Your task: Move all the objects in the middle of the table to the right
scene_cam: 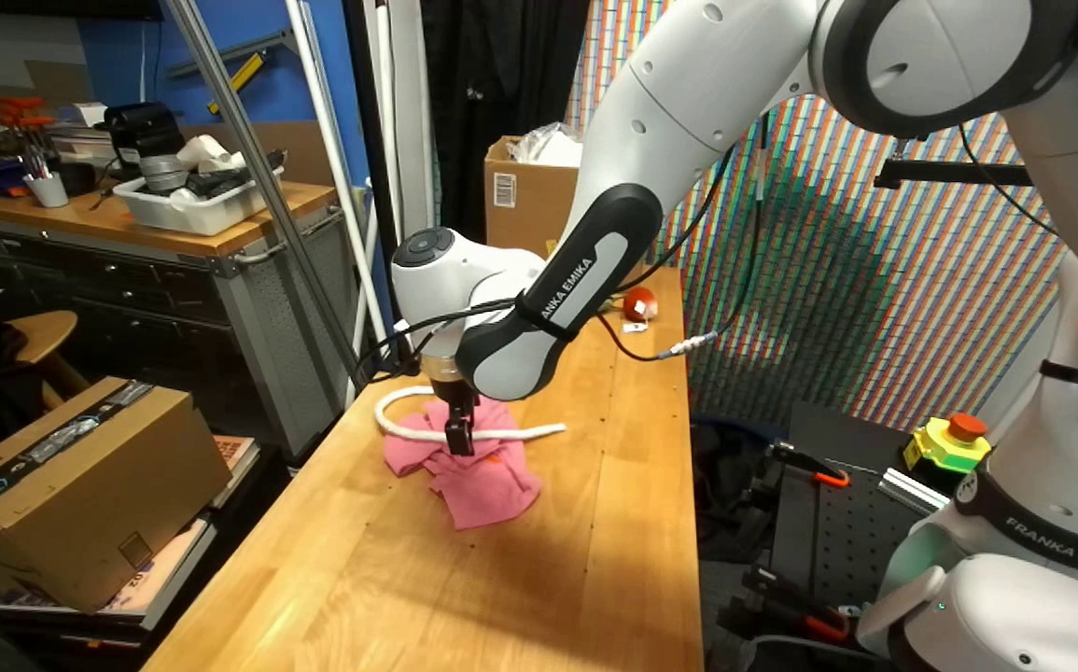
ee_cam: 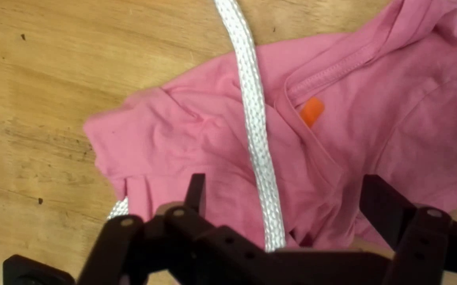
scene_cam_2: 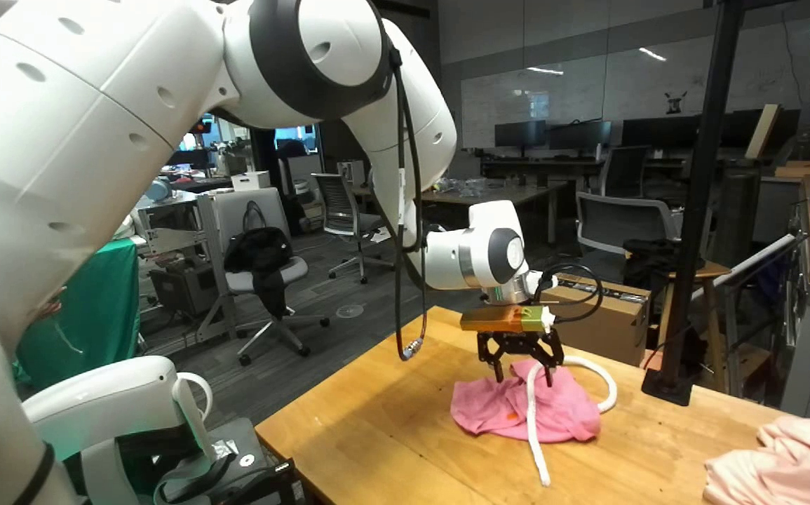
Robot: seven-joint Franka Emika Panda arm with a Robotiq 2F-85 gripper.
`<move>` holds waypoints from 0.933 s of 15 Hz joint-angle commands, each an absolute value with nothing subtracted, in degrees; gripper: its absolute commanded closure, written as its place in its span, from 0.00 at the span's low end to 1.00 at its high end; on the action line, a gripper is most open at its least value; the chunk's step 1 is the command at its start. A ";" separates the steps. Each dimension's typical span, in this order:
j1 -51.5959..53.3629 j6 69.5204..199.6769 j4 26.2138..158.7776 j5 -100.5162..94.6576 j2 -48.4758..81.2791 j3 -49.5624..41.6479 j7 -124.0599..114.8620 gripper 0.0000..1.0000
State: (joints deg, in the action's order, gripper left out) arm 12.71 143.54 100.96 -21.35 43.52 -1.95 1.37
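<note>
A crumpled pink cloth [scene_cam: 492,495] lies on the light-wood table [scene_cam: 352,588]. Across it runs the white cord [scene_cam_2: 532,421], curling round behind the cloth in both exterior views. My gripper [scene_cam_2: 524,380] points down just above both. In the wrist view its fingers [ee_cam: 196,194] are wide apart, one on each side of the cord, gripping nothing; contact with the cloth cannot be told. The cream cloth [scene_cam_2: 776,463] with dark and orange marks is partly cut off at an exterior view's edge. A small red item [scene_cam: 639,304] with something greenish beside it sits farther along the table.
A dark upright post [scene_cam_2: 699,210] stands on a base at the table's edge, near the cord's loop. A cardboard box [scene_cam: 529,191] stands at the table's far end. Another brown box [scene_cam: 81,495] is beside the table, lower down. The arm's cables hang over the tabletop.
</note>
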 commanded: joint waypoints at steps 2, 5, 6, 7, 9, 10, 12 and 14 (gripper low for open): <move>14.75 144.35 99.39 -22.33 44.08 -2.82 -1.28 0.00; 14.39 144.24 98.26 -22.02 44.57 -2.59 -0.53 0.00; 14.13 144.15 97.89 -21.78 44.72 -2.41 -0.24 0.00; 13.96 144.07 97.64 -21.53 44.75 -2.25 -0.13 0.00; 13.58 144.17 96.96 -21.13 45.20 -1.92 0.15 0.00; 13.51 144.21 96.92 -20.95 45.22 -1.71 0.26 0.00; 13.49 144.33 96.38 -20.76 45.83 -1.59 0.25 0.00; 13.44 144.24 96.01 -20.49 46.27 -1.36 0.35 0.00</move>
